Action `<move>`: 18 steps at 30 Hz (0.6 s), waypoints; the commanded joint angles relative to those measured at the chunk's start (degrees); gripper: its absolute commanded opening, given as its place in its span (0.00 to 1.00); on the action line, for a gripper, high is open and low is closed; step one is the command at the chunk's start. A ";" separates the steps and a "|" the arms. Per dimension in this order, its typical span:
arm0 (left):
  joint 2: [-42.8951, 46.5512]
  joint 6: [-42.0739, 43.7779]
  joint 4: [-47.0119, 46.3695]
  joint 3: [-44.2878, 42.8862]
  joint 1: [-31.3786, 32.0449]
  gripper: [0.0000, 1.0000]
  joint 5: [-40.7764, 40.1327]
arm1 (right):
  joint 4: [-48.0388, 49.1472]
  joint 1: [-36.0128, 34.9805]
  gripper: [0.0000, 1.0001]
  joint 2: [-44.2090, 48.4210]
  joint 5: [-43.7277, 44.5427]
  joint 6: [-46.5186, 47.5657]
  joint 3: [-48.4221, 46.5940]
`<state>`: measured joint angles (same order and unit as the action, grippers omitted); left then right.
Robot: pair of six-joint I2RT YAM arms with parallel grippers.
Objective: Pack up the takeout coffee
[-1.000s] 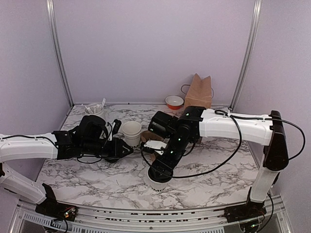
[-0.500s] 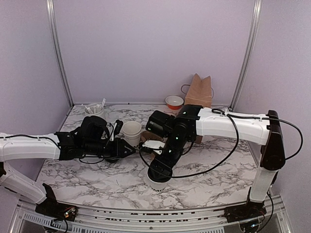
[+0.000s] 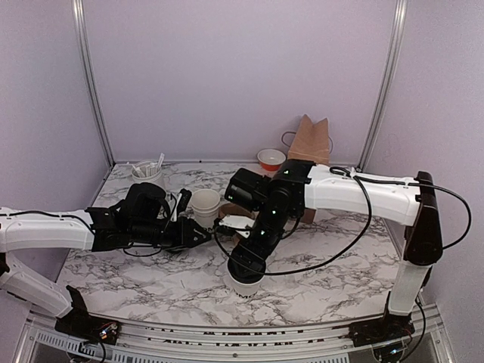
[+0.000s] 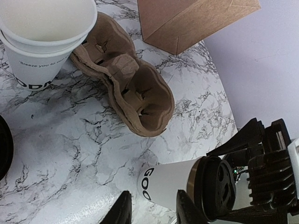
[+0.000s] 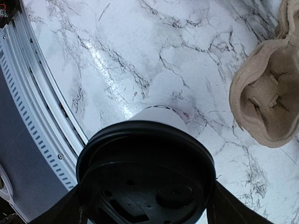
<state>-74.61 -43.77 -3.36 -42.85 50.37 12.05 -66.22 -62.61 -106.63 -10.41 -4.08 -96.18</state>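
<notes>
The takeout coffee [image 3: 243, 287] is a white cup with dark lettering and a black lid, standing on the marble near the front edge. My right gripper [image 3: 246, 269] comes down on it from above. In the right wrist view its jaws press both sides of the lid [image 5: 145, 163]. The left wrist view shows the same cup [image 4: 173, 184] with the right gripper's black fingers around its lid. My left gripper [image 3: 198, 234] hovers left of the cup, its fingertips [image 4: 122, 211] apart with nothing between them.
A brown cardboard cup carrier [image 4: 131, 79] lies between the coffee and the lidless white cups [image 3: 205, 206]. A brown paper bag [image 3: 308, 142] and a red bowl [image 3: 271, 159] stand at the back. A white utensil holder [image 3: 147, 172] is at the back left.
The right arm has shifted slightly left over the cup. The left gripper has edged a little to the right. The cup has shifted slightly left with the right arm.
</notes>
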 commanded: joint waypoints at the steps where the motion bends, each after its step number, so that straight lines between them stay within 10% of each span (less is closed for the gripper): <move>1: 0.37 -0.35 -1.50 0.57 0.34 0.34 0.60 | -0.82 -0.89 0.81 -1.18 -0.22 -0.15 -2.27; 18: 0.87 -0.62 -1.48 0.58 0.87 0.34 0.53 | -1.88 -1.46 0.81 -1.87 2.88 -1.46 -3.46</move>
<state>-74.59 -44.40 -3.57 -42.78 50.96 12.16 -66.76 -63.53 -108.01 -9.63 -4.56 -96.40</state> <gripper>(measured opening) 0.343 0.807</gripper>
